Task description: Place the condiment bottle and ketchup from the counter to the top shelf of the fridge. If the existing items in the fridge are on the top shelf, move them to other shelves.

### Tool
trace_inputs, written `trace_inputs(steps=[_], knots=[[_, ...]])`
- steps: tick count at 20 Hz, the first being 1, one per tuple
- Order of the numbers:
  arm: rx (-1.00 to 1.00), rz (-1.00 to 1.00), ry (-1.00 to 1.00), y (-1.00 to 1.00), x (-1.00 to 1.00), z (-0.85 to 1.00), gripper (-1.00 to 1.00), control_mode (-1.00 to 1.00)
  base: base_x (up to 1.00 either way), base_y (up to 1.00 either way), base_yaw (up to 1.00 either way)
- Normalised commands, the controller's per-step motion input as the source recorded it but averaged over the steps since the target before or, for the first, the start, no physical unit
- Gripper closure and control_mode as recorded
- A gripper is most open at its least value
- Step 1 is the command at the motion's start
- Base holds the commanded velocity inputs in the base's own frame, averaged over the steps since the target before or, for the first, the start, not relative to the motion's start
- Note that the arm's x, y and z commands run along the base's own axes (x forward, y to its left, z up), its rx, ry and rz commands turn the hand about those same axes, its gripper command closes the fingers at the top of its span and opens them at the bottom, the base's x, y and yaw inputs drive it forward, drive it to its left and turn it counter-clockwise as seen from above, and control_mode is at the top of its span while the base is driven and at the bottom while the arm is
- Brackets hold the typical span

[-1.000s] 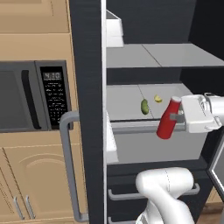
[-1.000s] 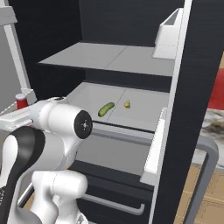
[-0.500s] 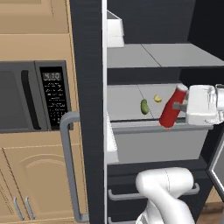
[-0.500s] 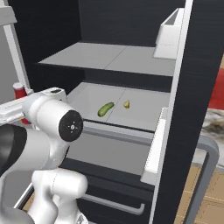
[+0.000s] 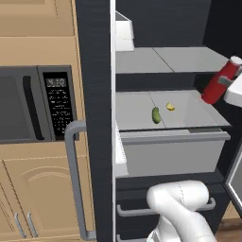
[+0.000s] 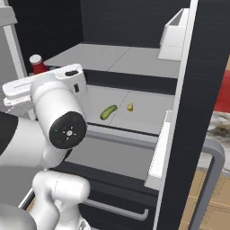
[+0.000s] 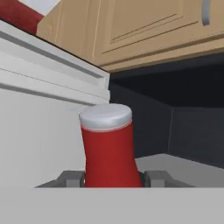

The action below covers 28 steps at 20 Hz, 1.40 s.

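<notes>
My gripper is shut on the ketchup, a red bottle with a white cap, around the middle of its body. In the left base view the ketchup hangs tilted at the fridge's right side, just below the level of the top shelf, with the gripper at the picture's edge. From the right my own arm hides most of the ketchup. The existing items, a green pickle and a yellow wedge, lie on the shelf below the top shelf.
The fridge door stands open with its grey handle and a white bin at top-shelf height. A grey drawer juts out under the lower shelf. A microwave sits in the tan cabinets to the left.
The gripper has carried the ketchup to the right and upward, from in front of the lower shelf to near the top shelf's level. The pickle and wedge have not moved.
</notes>
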Motion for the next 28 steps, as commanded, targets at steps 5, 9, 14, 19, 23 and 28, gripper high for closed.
trace_inputs(steps=[5,9,14,19,23,28], knots=[[0.03,-0.21,0.01,-0.02,0.74,0.11,1.00,-1.00,0.00,0.00,0.00],[0.00,-0.09,0.09,0.00,0.93,0.01,1.00,-1.00,0.00,0.00,0.00],[0.00,-0.05,0.08,0.00,0.75,0.03,1.00,-1.00,0.00,0.00,0.00],[0.02,-0.05,0.02,0.00,0.68,0.01,1.00,-1.00,0.00,0.00,0.00],[0.00,-0.06,0.00,0.00,0.83,0.00,1.00,-1.00,0.00,0.00,0.00],[0.00,-0.05,0.01,0.00,0.95,0.00,1.00,-1.00,0.00,0.00,0.00]])
